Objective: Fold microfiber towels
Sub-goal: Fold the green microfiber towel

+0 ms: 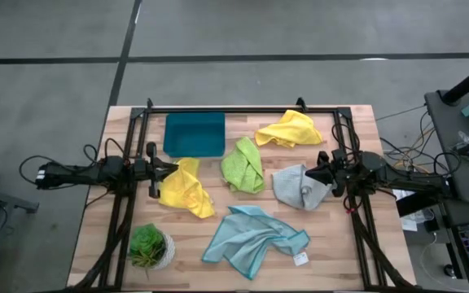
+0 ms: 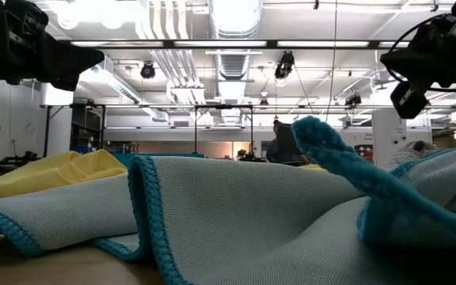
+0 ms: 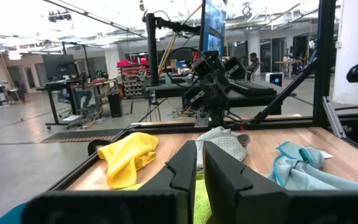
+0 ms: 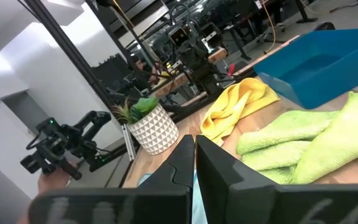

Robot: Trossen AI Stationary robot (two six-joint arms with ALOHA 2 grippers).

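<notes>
High view shows all five microfiber towels (image 1: pixel 255 236) crumpled, none folded; left gripper (image 1: pixel 155 169) and right gripper (image 1: pixel 309 175) closed, empty.

Bright overhead light, blurred foreground

In the low view the light blue towel (image 2: pixel 236 214) fills the foreground and hides most of the tabletop; only parts of other towels and of the teal bin show behind it. Both arms are cut off by the upper edge there.
</notes>
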